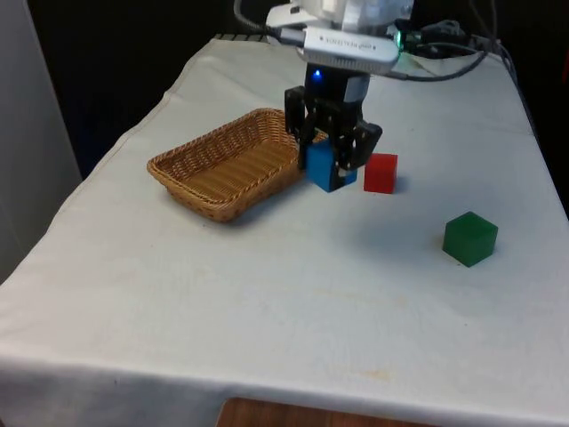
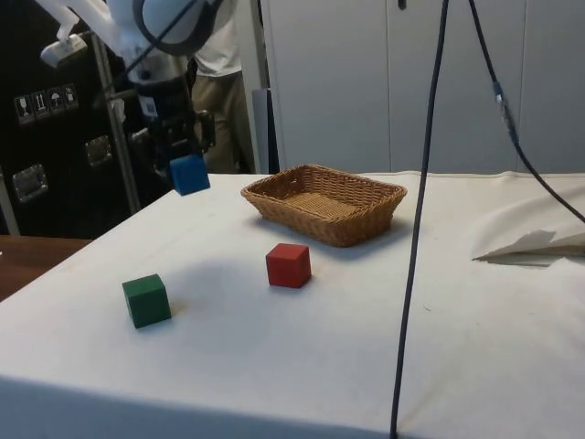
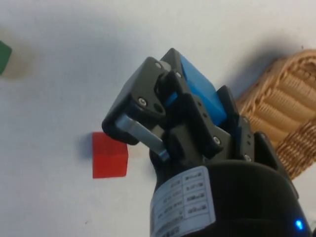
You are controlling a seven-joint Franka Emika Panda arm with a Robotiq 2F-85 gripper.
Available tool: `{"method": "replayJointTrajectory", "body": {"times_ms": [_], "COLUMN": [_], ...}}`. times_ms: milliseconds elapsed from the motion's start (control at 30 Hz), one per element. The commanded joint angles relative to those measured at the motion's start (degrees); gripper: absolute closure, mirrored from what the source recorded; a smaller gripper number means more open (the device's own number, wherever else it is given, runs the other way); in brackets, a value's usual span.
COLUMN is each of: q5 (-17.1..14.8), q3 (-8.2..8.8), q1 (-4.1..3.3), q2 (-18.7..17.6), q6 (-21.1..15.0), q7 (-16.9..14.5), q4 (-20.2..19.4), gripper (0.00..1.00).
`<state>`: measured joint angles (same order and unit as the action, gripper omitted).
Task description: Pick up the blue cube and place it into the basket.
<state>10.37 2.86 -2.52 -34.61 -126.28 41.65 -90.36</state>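
Above the tabletop (image 1: 267,302), the pincer (image 1: 331,153) was pinching the cube (image 1: 325,166), lifted clear. Toward the front view's left, just beside it, stood the basket (image 1: 191,165), so the carry was short.

The white, rounded arm segments (image 2: 169,18) end in a flat white flange (image 1: 351,44) with a row of small marks along its edge. Black cables (image 1: 444,53) trail behind the wrist. Below hangs the black two-finger gripper (image 1: 331,147), angular and matte. Its black plastic fingers (image 3: 148,91) carry small silver screws, with a bright metal bar at one side. A white printed label (image 3: 183,200) wraps the black cylindrical gripper body (image 3: 237,197).
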Motion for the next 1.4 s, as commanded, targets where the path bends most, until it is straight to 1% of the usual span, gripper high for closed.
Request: {"method": "replayJointTrajectory", "body": {"times_ms": [0,33,67,100,233,267,333,367,400,467,567,600,667,700,733,1000,1033,1067,1267,1367], "q5": [-0.06,-0.06,0.00,-0.06,0.11,0.11,0.11,0.11,0.06,0.06,-0.06,-0.11,-0.17,0.11,-0.17,-0.52,0.00,-0.57,-1.09,-1.26], "q3": [-0.06,0.00,0.11,0.06,0.40,0.63,0.86,0.97,0.97,1.20,1.55,1.72,2.06,2.18,2.18,3.09,3.32,3.21,3.84,4.30], "q1": [0.11,0.17,0.00,0.17,0.17,0.23,0.29,0.06,0.29,0.29,0.46,0.63,0.63,0.34,0.69,1.15,0.80,1.20,1.55,1.60], "q2": [1.20,2.12,1.20,2.64,4.76,5.84,6.82,6.47,7.28,8.08,9.17,9.85,10.49,9.80,10.83,13.46,12.89,13.69,15.64,16.44], "q6": [0.23,0.86,1.20,1.15,1.26,1.03,0.80,1.49,0.69,0.52,0.23,0.06,-0.17,0.97,-0.34,-2.06,-1.03,-2.23,-3.78,-4.58], "q7": [-0.40,-0.63,-0.34,-0.80,-1.55,-2.01,-2.46,-2.18,-2.75,-3.27,-4.18,-4.81,-5.44,-4.81,-5.79,-8.31,-7.62,-8.59,-10.37,-11.12], "q4": [-0.80,-1.15,-0.29,-1.43,-3.27,-4.41,-5.50,-5.10,-6.02,-6.82,-7.96,-8.77,-9.45,-8.54,-9.85,-13.46,-12.66,-13.87,-16.90,-18.22], "gripper": [0.94,0.94,0.94,0.94,0.94,0.94,0.94,0.94,0.94,0.94,0.94,0.94,0.94,0.94,0.94,0.94,0.94,0.94,0.94,0.94]}}
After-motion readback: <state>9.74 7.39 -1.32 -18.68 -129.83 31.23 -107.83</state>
